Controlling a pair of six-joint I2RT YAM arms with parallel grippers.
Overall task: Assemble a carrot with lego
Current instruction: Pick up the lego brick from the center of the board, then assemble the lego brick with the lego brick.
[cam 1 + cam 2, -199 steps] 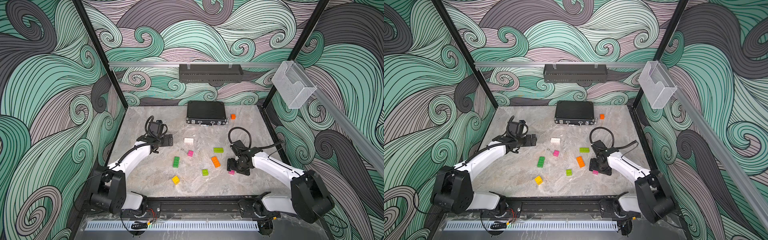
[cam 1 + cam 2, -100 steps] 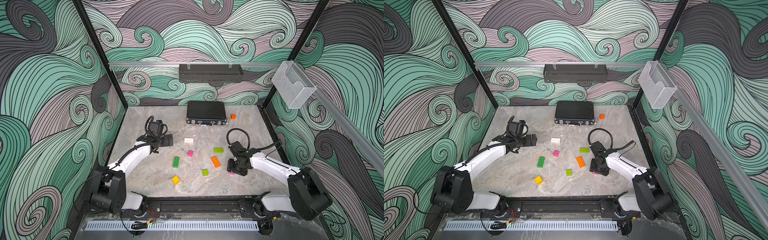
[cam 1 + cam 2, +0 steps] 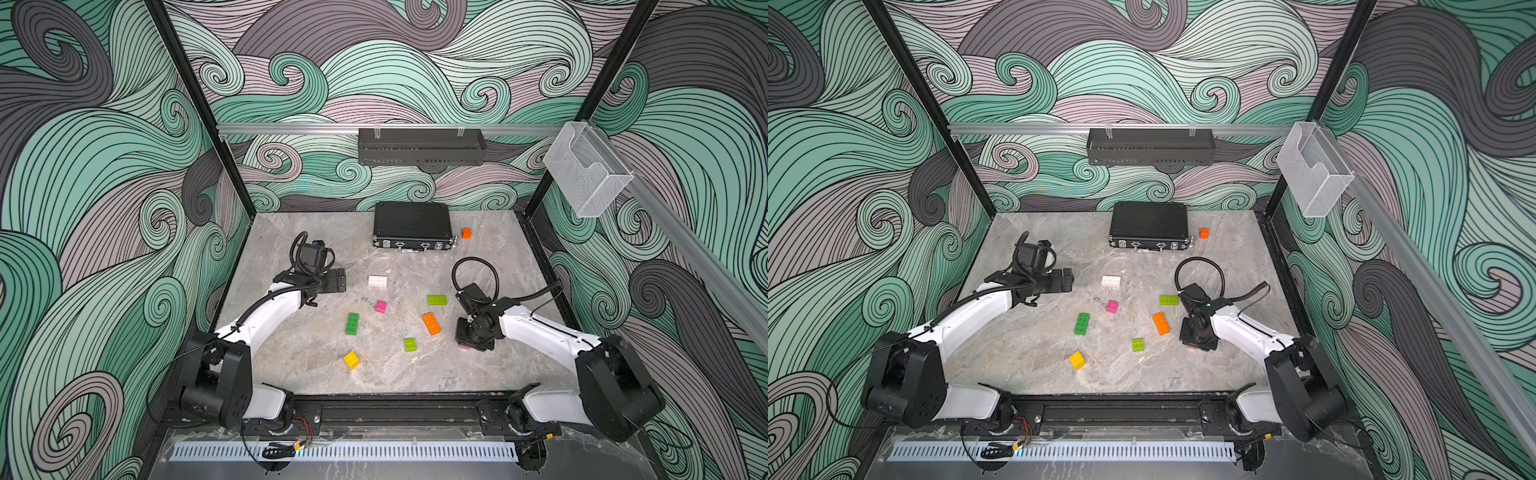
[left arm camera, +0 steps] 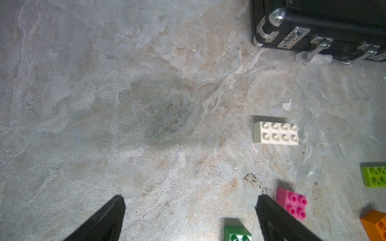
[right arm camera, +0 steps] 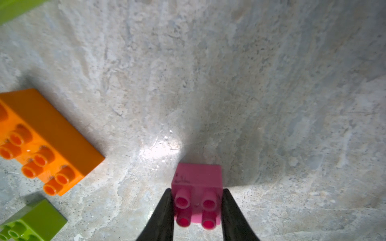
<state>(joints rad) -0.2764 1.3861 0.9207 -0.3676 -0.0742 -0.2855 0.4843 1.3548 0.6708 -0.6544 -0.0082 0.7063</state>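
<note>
Pink brick (image 5: 197, 177) sits pinched in the downward-pointing right hand (image 5: 197, 191), while the left hand (image 4: 190, 197) hovers wide open.

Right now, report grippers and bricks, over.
Right gripper shut on pink brick, down at the table. Left gripper open, empty. Nothing joined yet. Orange brick close by, not touching.

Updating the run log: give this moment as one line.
right gripper: shut on pink brick | left gripper: open, empty | other bricks: loose, unjoined
</note>
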